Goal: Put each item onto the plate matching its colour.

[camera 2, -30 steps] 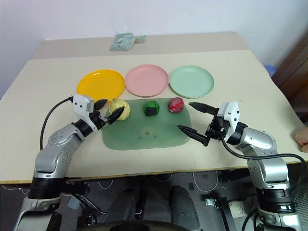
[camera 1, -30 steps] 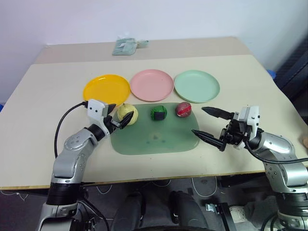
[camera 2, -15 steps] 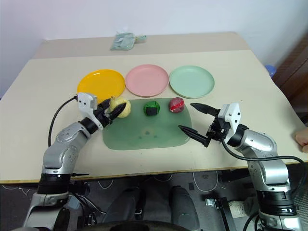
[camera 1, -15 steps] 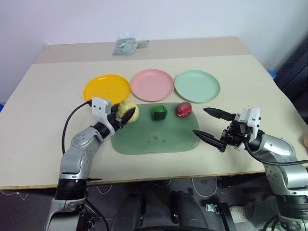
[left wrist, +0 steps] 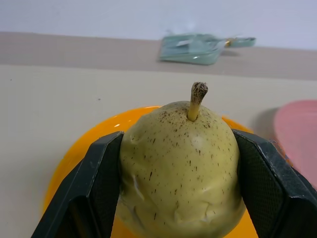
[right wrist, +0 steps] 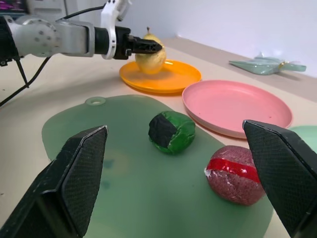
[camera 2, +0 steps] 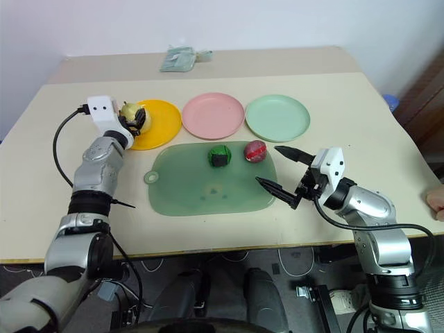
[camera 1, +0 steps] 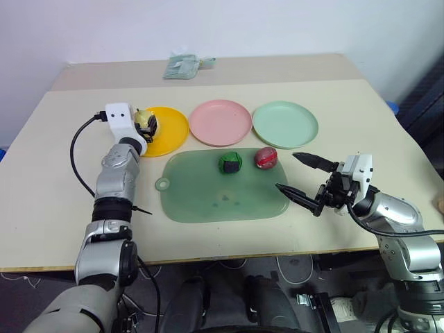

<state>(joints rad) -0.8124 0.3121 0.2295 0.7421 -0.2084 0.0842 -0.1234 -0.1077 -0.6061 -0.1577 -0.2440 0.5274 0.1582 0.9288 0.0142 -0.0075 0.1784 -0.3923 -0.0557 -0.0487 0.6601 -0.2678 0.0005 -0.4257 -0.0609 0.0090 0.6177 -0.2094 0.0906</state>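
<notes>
My left gripper (camera 1: 147, 125) is shut on the pale yellow pear (left wrist: 181, 163) and holds it upright, stem up, just over the left part of the orange-yellow plate (camera 1: 170, 132). I cannot tell whether the pear touches the plate. The pink plate (camera 1: 220, 122) and the mint green plate (camera 1: 285, 123) lie in a row to its right. The dark green ball (camera 1: 229, 162) and the red-pink ball (camera 1: 265, 157) rest on the far part of the green mat (camera 1: 208, 194). My right gripper (camera 1: 286, 171) stands open at the mat's right edge, nothing between its fingers.
A folded pale green pouch (camera 1: 182, 67) lies at the back of the table. The beige table (camera 1: 62, 152) has free room left of the plates and along the front edge. A black cable hangs from my left wrist.
My left gripper shut on the pear, lifted it off the mat and carried it away and to the left, over the orange-yellow plate. The right arm stayed put.
</notes>
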